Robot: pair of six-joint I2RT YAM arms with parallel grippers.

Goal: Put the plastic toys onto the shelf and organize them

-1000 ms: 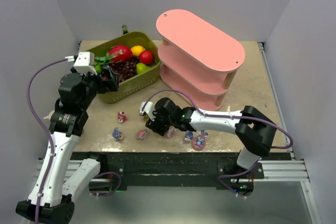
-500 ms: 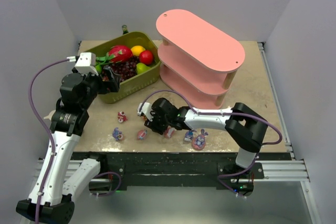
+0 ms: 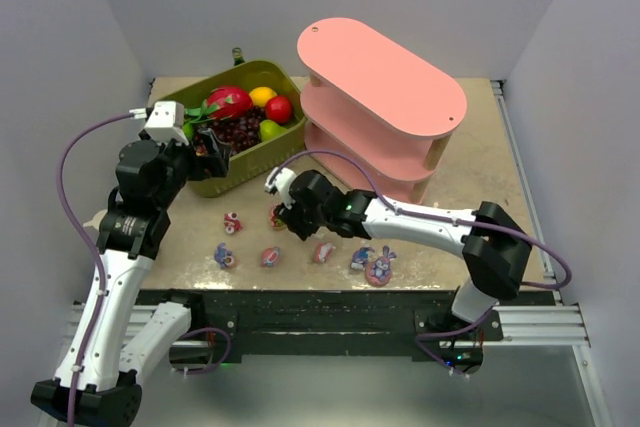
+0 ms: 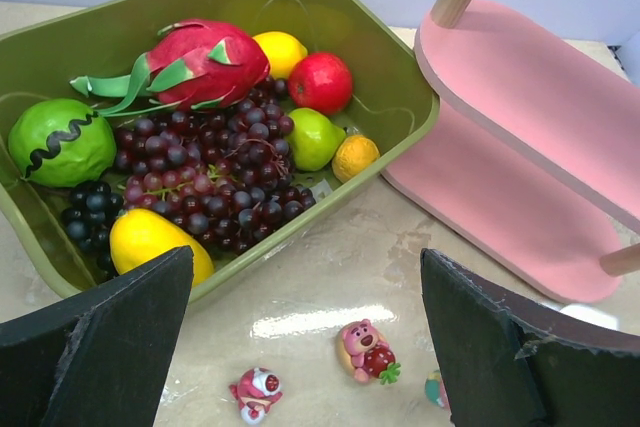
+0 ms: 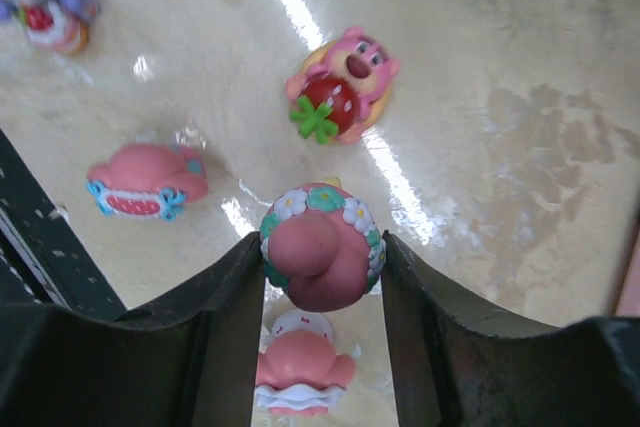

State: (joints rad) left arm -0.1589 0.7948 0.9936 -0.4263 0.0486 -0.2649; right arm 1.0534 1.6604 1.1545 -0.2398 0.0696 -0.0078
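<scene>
**A little pink toy is pinched, but it could slip.**
The left pincer (image 4: 305,287) is wide open and holds nothing, close to the green basket (image 3: 255,162) of fruit. The right pincer (image 5: 322,252) squeezes a round pink toy (image 5: 320,265) with a ring of tiny flowers, up over the bench (image 3: 480,147) and the other toys (image 5: 148,179). It looks shiny and smooth, so I think it might pop out on the way to the pink shelf (image 3: 380,72), or roll off a board.

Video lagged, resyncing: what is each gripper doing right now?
Left gripper: open, empty.
Right gripper: shut on a pink flower-ringed toy.
</scene>
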